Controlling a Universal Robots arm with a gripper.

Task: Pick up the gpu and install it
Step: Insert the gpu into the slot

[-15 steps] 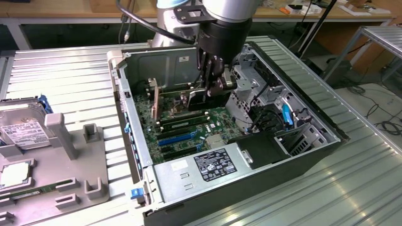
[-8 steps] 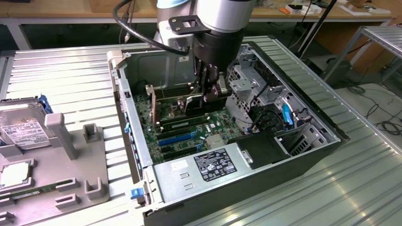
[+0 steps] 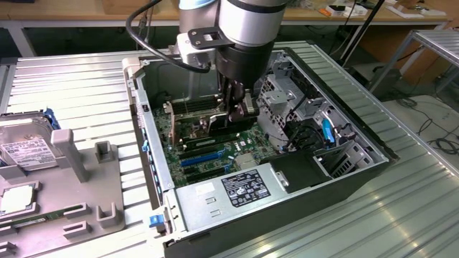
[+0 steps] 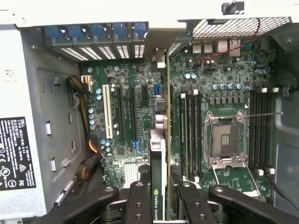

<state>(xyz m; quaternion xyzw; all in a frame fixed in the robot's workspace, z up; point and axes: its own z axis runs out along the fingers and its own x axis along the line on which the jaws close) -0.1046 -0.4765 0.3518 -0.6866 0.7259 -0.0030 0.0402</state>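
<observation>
In the exterior view I had the gripper (image 3: pixel 240 112) down inside the open computer case (image 3: pixel 358 137), which stood on the ribbed metal table (image 3: pixel 72 80). Its fingers were drawn in narrow, pinching the gpu (image 3: pixel 213 129). The card hung on edge over the middle of the motherboard (image 3: pixel 248 145), well apart from the power supply (image 3: pixel 237 188) at one end of the case. Its long axis ran across the case, parallel to the blue slots (image 3: pixel 204 158) just beside it on the power-supply side. A hard drive (image 3: pixel 25 148) lay well apart, at the table's edge on the exterior view's left.

In the wrist view the fingers (image 4: pixel 138 200) clamped both faces of the gpu (image 4: pixel 158 154). I saw it edge-on as a slim dark slab running straight out from between the fingertips of the gripper (image 4: pixel 158 196). Its long axis pointed at the case's vented rear wall (image 4: pixel 100 51) and lay parallel to the long black slots (image 4: pixel 126 116). It stood between those slots and the processor socket (image 4: pixel 226 137).

I judged that everything turned on the card's lower edge lining up with the slot under it. The two were still apart.
</observation>
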